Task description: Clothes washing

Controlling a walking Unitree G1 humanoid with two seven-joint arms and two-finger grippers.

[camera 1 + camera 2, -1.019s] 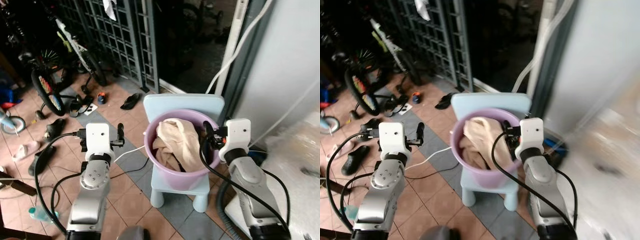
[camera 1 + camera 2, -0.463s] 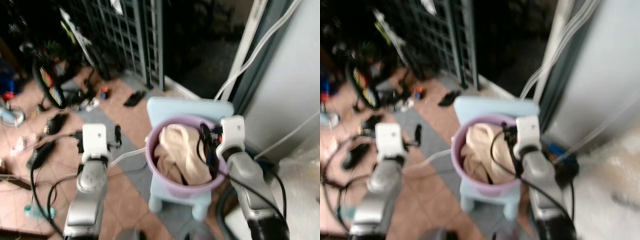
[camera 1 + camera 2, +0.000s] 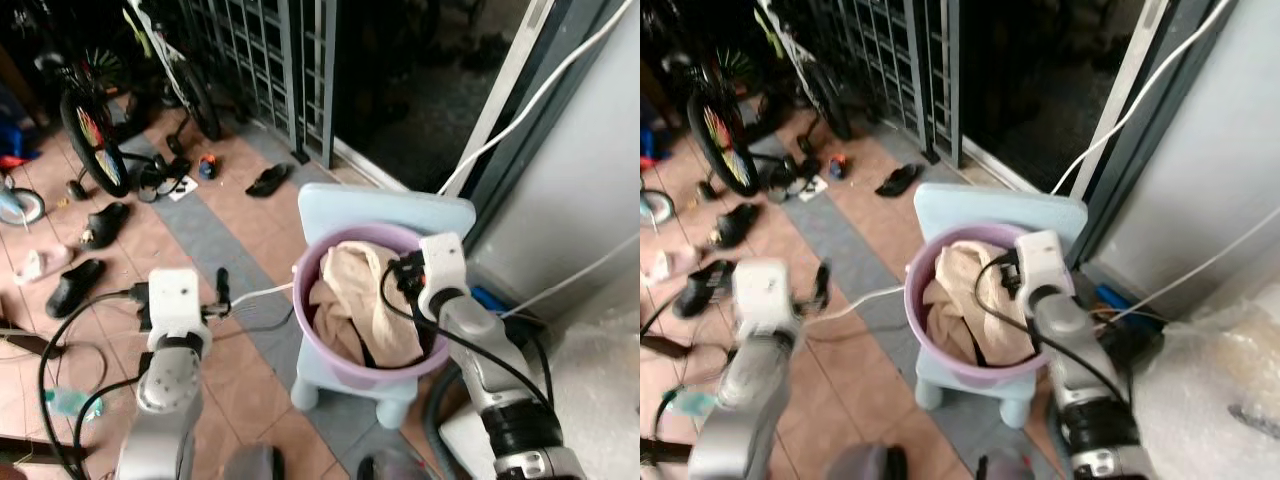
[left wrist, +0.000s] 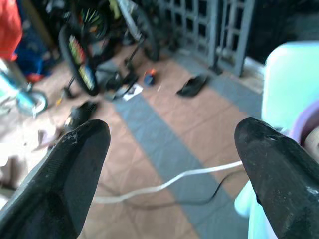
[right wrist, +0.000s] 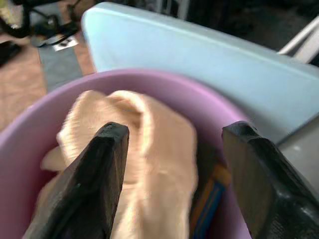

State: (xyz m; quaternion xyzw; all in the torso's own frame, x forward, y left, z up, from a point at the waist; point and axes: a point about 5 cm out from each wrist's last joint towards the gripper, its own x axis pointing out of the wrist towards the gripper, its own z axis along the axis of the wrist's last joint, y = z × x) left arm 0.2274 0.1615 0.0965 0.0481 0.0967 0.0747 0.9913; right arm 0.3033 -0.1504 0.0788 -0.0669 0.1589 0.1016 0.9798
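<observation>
Cream-coloured clothes (image 3: 352, 300) lie heaped in a round lilac plastic basin (image 3: 318, 345) at the centre of the head views, the soft cloth crumpled and one fold draped toward the near rim. The basin sits on the seat of a small pale-blue plastic chair (image 3: 385, 213), whose smooth backrest rises behind it. In the right wrist view a dark item with blue and orange edges (image 5: 207, 199) is tucked beside the cloth inside the basin.

The right gripper (image 5: 172, 186) hangs over the basin's right rim, its two black fingers (image 5: 92, 181) spread wide apart with the cloth between them in view but not grasped. The left gripper (image 4: 172, 169) is held out at the lower left of the frame, over the floor and apart from the chair; its fingers are also released and wide.

A thin white cable (image 3: 262, 294) runs across the floor from the left toward the chair's foot, passing under the left gripper. The floor (image 3: 250, 230) is of terracotta tiles crossed by a band of grey ones. In the upper left stand a bicycle (image 3: 95, 135) with a coloured spoke guard, scattered dark sandals (image 3: 268, 180) and slippers (image 3: 75, 285). A grey metal grille gate (image 3: 270, 60) fills the upper middle, with a dark opening beside it. A white hose (image 3: 540, 95) slants down the grey wall in the upper right, and crinkled clear plastic sheeting (image 3: 600, 390) lies in the lower right.
</observation>
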